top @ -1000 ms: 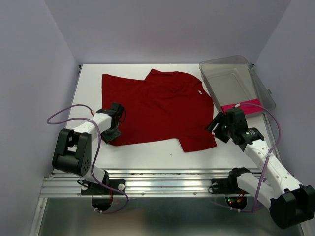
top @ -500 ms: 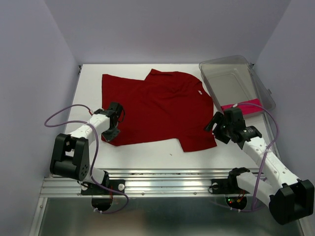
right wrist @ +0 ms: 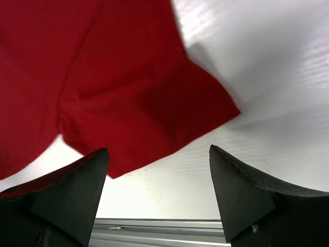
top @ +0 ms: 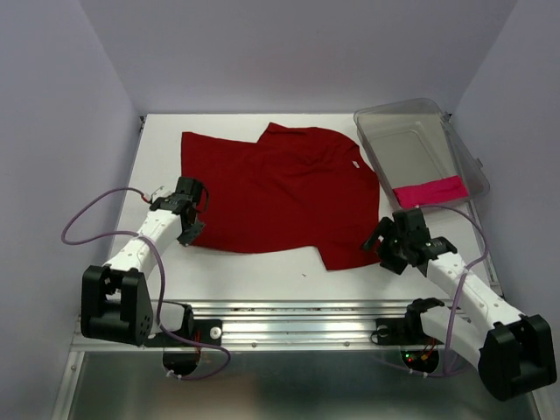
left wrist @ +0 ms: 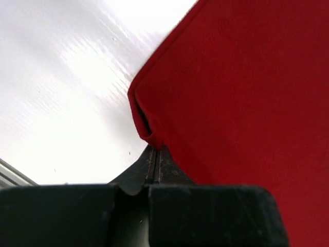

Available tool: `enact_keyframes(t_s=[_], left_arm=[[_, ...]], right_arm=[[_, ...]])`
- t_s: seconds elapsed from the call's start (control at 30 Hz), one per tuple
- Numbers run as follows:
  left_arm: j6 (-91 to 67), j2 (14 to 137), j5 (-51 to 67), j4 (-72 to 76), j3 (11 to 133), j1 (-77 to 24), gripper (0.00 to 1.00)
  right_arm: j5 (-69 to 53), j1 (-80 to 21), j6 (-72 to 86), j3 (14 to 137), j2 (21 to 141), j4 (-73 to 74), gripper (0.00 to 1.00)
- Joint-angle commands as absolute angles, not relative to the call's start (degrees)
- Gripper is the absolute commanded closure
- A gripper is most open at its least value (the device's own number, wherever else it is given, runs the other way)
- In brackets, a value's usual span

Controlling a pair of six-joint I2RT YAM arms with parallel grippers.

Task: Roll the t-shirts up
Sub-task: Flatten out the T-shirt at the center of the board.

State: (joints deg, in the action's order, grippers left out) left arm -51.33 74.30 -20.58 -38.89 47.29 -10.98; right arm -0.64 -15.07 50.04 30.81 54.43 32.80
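The dark red t-shirt lies spread flat on the white table, collar toward the right. My left gripper sits at the shirt's near-left corner, shut on the folded hem; in the left wrist view its jaws meet with cloth pinched at their tips. My right gripper hovers open just off the shirt's near-right corner, nothing between its fingers. The pink t-shirt lies as a small roll in the clear bin.
The clear plastic bin stands at the back right, its near end beside the right arm. The metal rail runs along the table's near edge. Grey walls close in the left, back and right sides.
The left gripper has shut on the red shirt's near-left corner and shifted left. The right gripper has opened wider and dropped toward the near-right corner.
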Motion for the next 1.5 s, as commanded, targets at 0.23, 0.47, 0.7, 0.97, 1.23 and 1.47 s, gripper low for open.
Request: enact_keyframes(t_s=[0.23,0.47,0.7,0.97,1.23,1.47], left_arm=[[-48.4,70.2,-19.3,-36.2,46.9,-5.1,1.00],[-48.0,70.9,-18.2,-34.8,46.7,-4.8,1.00],[-45.5,73.7,-16.9,-33.0,51.1,-3.8,1.00],[-38.6,81.6,-16.3,-37.6,79.2,-0.4,1.00],[-35.3,77.8,-13.4,-34.9,78.2,4.3,1.00],[-38.3,76.2,-8.9,-28.5,53.8,4.9,1.00]], right_arm=[[-0.3,-15.2,56.4,21.4,52.8,23.5,0.35],[-0.3,-15.2,58.9,18.1,57.5,10.6,0.68],[1.9,-15.2,56.6,29.8,67.0,5.6,0.99],[5.3,-15.2,48.4,66.2,77.7,10.1,0.99],[1.1,-16.4,48.6,59.8,71.1,10.5,0.99],[0.6,-18.3,55.9,33.3,57.6,14.6,0.99]])
